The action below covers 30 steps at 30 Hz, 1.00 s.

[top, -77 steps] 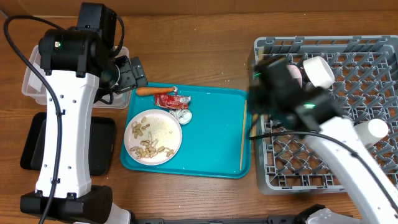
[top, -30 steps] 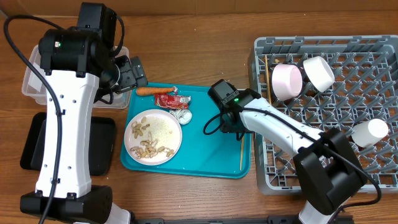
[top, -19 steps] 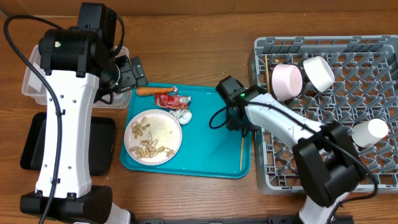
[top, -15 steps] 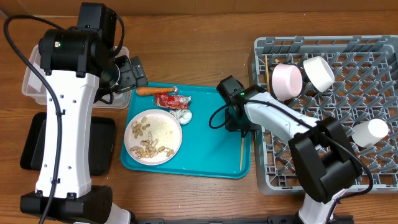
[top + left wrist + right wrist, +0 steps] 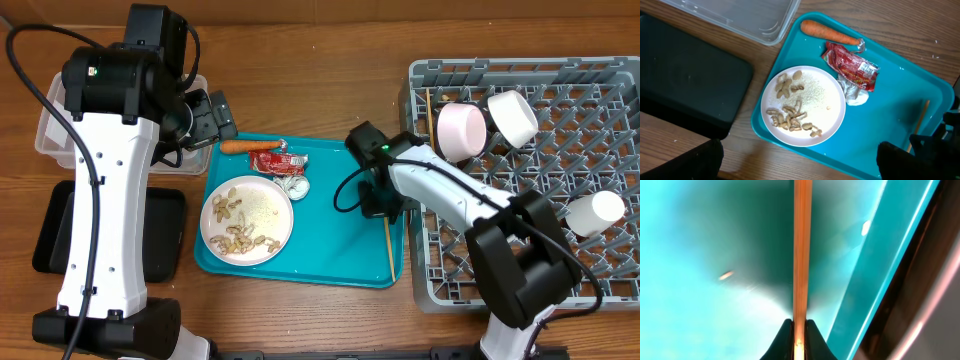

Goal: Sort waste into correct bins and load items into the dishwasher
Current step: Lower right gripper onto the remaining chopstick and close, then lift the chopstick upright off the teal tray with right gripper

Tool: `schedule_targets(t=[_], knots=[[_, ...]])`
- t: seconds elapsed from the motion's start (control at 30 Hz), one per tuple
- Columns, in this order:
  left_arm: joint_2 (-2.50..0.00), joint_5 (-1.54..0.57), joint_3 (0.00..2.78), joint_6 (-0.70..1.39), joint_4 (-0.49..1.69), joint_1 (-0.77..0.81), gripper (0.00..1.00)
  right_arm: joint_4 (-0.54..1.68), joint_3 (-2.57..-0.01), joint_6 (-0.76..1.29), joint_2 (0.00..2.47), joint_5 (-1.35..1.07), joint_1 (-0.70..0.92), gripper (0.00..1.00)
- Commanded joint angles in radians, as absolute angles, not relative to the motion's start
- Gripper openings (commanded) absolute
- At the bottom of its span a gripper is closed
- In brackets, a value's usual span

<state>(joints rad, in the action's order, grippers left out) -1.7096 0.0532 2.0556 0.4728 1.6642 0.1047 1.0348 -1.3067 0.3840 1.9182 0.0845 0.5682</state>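
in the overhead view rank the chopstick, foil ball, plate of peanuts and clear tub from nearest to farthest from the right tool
1. chopstick, pinched in the right tool, at the teal tray's right edge
2. foil ball, to the left, upper tray
3. plate, tray's left half
4. clear tub, far left, off the tray

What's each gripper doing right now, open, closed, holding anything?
Left gripper: open, holding nothing.
Right gripper: closed on the chopstick.
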Motion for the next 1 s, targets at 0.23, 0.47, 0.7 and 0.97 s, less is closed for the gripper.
schedule_targets(t=[0.23, 0.47, 0.7, 0.97], knots=[[-1.713, 0.055, 2.064, 0.487, 1.663, 0.105, 1.00, 1.073, -1.511, 0.363, 1.617, 0.163, 0.580, 0.04], [-1.713, 0.055, 2.063, 0.487, 1.663, 0.105, 1.00, 1.094, -1.502, 0.235, 1.602, 0.215, 0.393, 0.04], [-1.713, 0.055, 2.064, 0.487, 1.663, 0.105, 1.00, 1.109, -1.497, 0.174, 1.642, 0.152, 0.330, 0.04], [-1.713, 0.055, 2.064, 0.487, 1.663, 0.105, 1.00, 0.987, -1.497, 0.175, 1.665, -0.088, 0.407, 0.04]])
